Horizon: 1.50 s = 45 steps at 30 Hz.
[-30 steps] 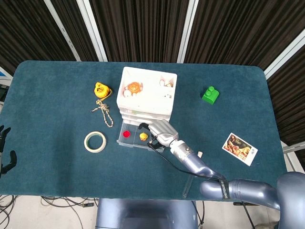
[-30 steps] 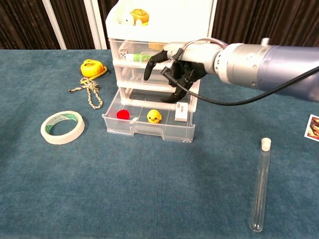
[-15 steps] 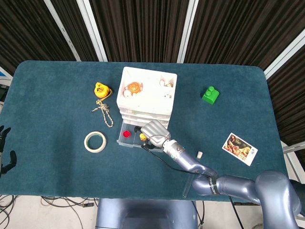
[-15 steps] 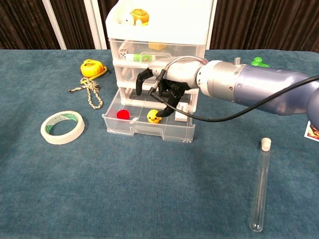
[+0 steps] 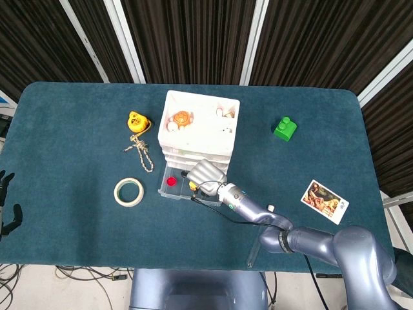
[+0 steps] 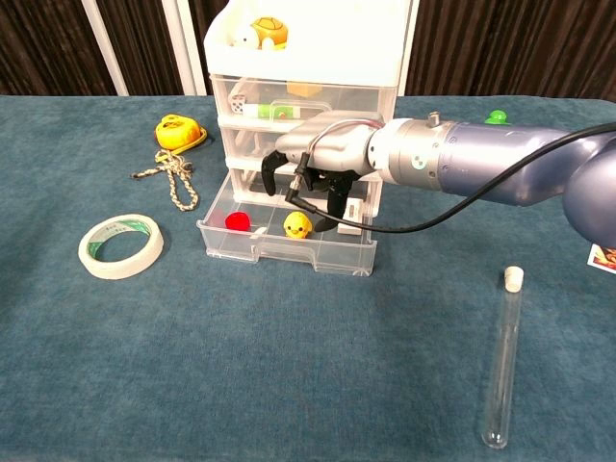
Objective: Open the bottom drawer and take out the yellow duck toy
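Right hand poised over the pulled-out bottom drawer of the white drawer unit, which stands toward the far edge of the desk, near its middle. I have the fingers curled downward and parted, bracketing the yellow duck toy from above; nothing is held, and from the chest view I cannot tell whether any fingertip touches the duck. The duck sits inside the drawer near its front wall, between a red piece on one side and a small white block on the other.

Risks, as I judge them: closing the fingers off-centre could squirt the small, rounded duck sideways against the red piece or the drawer wall; pressing down on the thin front wall could tip or shove the light drawer; lifting with the wrist low could catch the drawer above.

Left hand hangs above the desk's left end, its fingers apart and empty.

Legible writing: none. The picture card near the right edge carries a printed image, but any text is too small to read; the tape roll shows no readable label.
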### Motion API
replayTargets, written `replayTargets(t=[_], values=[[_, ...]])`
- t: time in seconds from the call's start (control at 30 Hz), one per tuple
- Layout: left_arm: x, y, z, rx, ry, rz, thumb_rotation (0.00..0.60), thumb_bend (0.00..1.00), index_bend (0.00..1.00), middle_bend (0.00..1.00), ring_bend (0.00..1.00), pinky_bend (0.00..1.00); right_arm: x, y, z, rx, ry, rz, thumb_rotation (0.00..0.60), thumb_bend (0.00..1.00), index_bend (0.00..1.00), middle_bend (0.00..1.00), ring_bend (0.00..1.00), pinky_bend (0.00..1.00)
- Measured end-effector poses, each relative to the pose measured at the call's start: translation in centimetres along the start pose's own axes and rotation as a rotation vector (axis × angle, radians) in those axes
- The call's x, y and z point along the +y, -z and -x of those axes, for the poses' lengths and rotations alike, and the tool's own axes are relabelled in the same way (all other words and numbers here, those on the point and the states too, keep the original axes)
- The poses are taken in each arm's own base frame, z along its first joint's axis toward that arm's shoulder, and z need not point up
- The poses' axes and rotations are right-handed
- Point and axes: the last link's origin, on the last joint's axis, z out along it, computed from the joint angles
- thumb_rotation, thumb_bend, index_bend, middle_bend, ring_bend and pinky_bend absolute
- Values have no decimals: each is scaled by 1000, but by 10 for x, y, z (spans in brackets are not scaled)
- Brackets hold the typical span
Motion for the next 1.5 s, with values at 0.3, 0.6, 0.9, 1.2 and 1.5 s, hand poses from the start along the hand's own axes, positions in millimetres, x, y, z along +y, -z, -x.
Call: replayTargets(t=[0.3,0.6,0.9,1.2,1.5], values=[[0,0,0,-1,0,-3,600,581,43,0,0,0,-5,-4,8,-25,23,-21,600,249,330,1000,1000,1000],[1,0,1,-1,-1,-3,600,581,43,0,0,0,-2,-9,12,-30,34,-9,600,250,330,1000,1000,1000],[0,0,0,-1,0,-8,600,582,43,0,0,0,1,-14,15,-52,73,-8,600,283,333,1000,1000,1000],[0,1,1,-5,-2,-11,600,582,43,0,0,0,3,-19,18,-61,105,-1,600,308,343,1000,1000,1000],[0,0,0,-9,2,-19,600,582,43,0,0,0,0,-22,22,-60,113,-1,600,320,366,1000,1000,1000]])
